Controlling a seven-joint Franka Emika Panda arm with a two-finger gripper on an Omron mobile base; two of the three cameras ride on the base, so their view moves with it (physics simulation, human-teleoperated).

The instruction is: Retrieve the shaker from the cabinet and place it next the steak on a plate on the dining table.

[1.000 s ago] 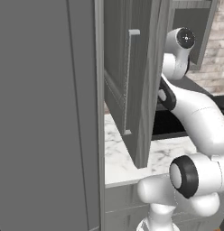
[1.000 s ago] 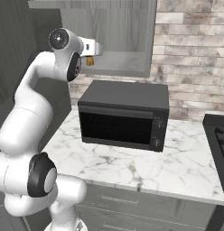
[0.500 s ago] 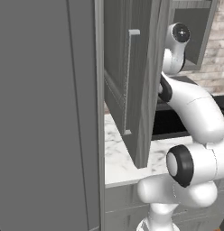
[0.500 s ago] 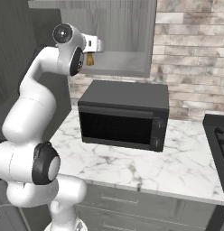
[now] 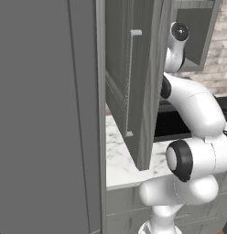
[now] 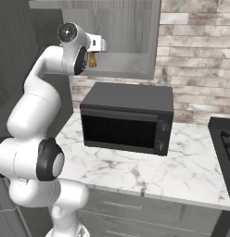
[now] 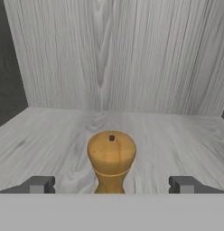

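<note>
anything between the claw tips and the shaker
Nothing: in the hand view the shaker stands upright between the open claw tips, bare cabinet shelf on either side.

kitchen: microwave (image 6: 126, 121) on marble counter (image 6: 182, 171), wall cabinet (image 6: 121, 28), brick backsplash (image 6: 195, 69).

In the hand view the foot of the shaker (image 7: 111, 161) is cut off at the bottom. In the right base view the hand covers only the top of it. In the left base view the open door of the cabinet (image 5: 133, 87) hides the gripper
</note>
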